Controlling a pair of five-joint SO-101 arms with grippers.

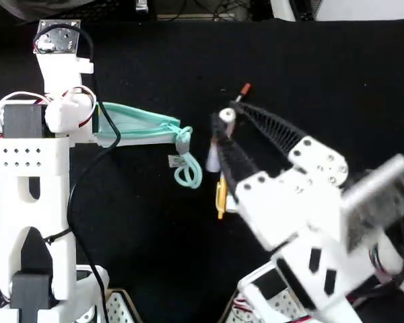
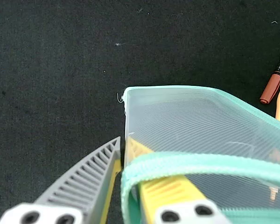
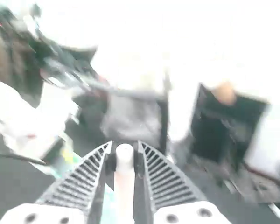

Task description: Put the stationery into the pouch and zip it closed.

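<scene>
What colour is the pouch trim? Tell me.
The pouch trim is mint green, best in left wrist view.

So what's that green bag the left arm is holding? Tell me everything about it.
It is the pouch, a flat see-through mesh bag in mint green, with a thicker green zip band along its edge and a looped green cord at the zip's end. It is held above the black table, its mouth seemingly open. The left pincer clamps one wall near a corner, one finger apparently inside, the other outside.
</scene>
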